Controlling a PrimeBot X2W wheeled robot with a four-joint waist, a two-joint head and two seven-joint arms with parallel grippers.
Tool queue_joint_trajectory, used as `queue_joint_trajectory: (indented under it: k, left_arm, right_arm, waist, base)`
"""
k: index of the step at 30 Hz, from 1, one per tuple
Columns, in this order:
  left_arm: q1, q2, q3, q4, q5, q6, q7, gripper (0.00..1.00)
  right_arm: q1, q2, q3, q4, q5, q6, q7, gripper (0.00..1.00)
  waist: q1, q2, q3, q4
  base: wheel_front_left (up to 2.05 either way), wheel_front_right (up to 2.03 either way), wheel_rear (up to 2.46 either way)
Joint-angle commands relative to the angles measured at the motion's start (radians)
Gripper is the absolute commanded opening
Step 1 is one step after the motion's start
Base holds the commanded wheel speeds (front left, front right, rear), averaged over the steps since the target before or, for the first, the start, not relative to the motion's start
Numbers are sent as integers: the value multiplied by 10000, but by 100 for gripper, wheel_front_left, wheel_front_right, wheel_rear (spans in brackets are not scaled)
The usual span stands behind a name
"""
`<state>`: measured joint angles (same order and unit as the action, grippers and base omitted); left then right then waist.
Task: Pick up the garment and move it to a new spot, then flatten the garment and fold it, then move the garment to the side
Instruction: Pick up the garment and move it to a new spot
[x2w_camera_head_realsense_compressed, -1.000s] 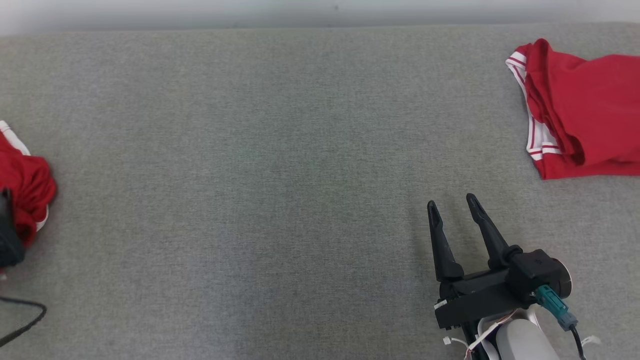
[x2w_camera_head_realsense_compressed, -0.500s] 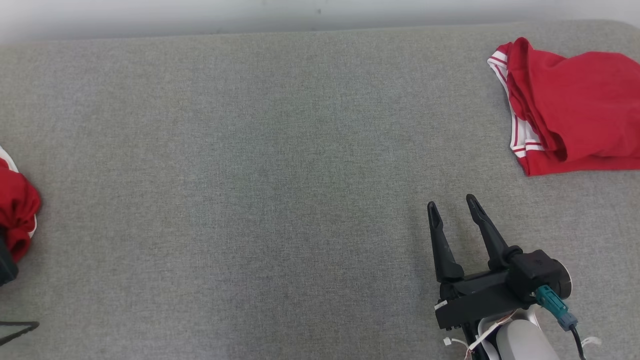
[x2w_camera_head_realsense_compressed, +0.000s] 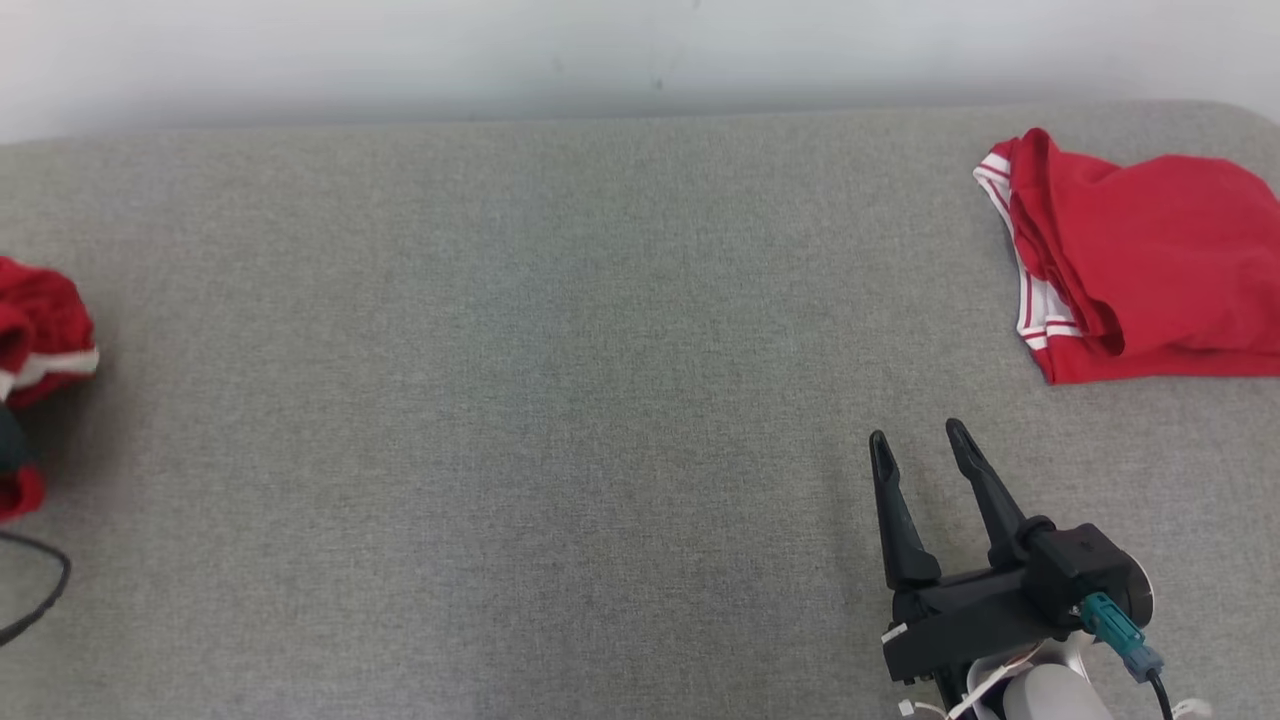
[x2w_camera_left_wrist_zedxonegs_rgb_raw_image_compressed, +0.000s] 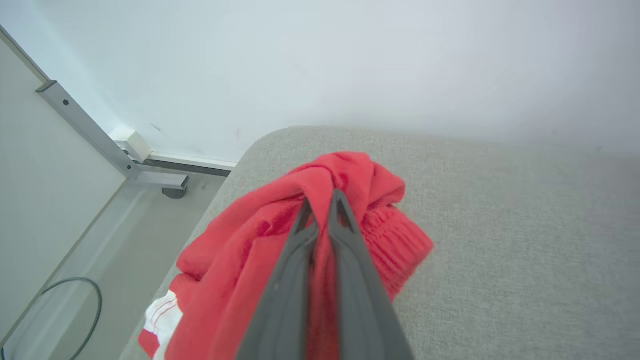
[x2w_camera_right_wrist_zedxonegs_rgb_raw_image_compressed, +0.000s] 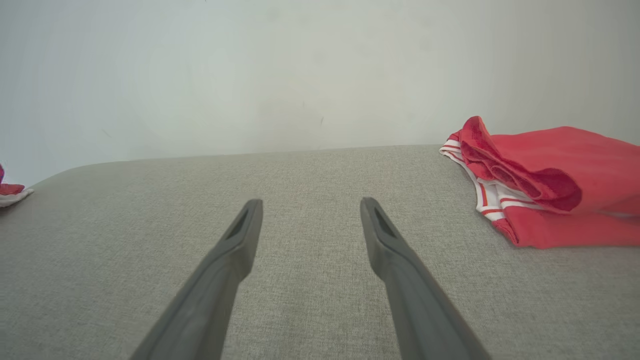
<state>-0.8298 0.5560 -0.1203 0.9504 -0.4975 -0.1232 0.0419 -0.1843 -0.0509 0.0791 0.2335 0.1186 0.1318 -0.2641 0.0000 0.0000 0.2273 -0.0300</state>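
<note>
The left fingers (x2w_camera_left_wrist_zedxonegs_rgb_raw_image_compressed: 350, 270) are pressed together with a fold of red cloth pinched between them, near the top of the bunched garment (x2w_camera_left_wrist_zedxonegs_rgb_raw_image_compressed: 240, 250). The garment hangs from the left fingers over the left part of the grey fabric-covered counter (x2w_camera_head_realsense_compressed: 560, 400), close to its far left corner. Its white-striped hem seems to spill past the edge. The cloth looks light, soft and limp, so it will likely sag and trail below the pinch as it is lifted. One hold on a crumpled fold may carry several layers at once. A hold on the ribbed waistband or the striped hem would probably give better control for spreading it flat. The right fingers (x2w_camera_right_wrist_zedxonegs_rgb_raw_image_compressed: 395, 265) stand wide apart and empty, low over the near right part of the counter. Beyond them, a second red garment (x2w_camera_head_realsense_compressed: 1140, 270) lies folded near the far right corner.
</note>
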Motion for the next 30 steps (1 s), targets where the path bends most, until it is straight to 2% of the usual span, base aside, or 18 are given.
queue_joint_trajectory:
  k: [1, 7, 15, 23, 30]
  left_arm:
    - [-174, 26, -13, -161, 20, -4, -291, 0]
    - [-715, -9, -441, -1091, 311, -62, -1228, 0]
    - [-1453, -387, -1203, -3071, 292, -71, -1350, 0]
    - [-1832, -1310, -1651, -4586, 45, 15, -1070, 0]
    - [-1683, -2573, -2404, -5696, -87, 138, -865, 0]
  right_arm:
    - [95, 14, -14, 8, 56, -26, -7, 100]
    - [309, 14, -66, 37, 212, -26, -5, 100]
    - [494, 16, -181, -20, 392, -26, -7, 100]
    - [554, 14, -165, -10, 549, -26, -7, 100]
    - [567, 16, -223, 50, 711, -26, -7, 100]
  waist:
    - [0, 0, -226, 80]
    - [0, 0, -593, 9]
    - [0, 0, -822, -494]
    - [0, 0, -783, -1242]
    - [0, 0, -690, -1904]
  base:
    - [0, 0, 0]
    - [0, 0, 0]
    - [0, 0, 0]
    - [0, 0, 0]
    - [0, 0, 0]
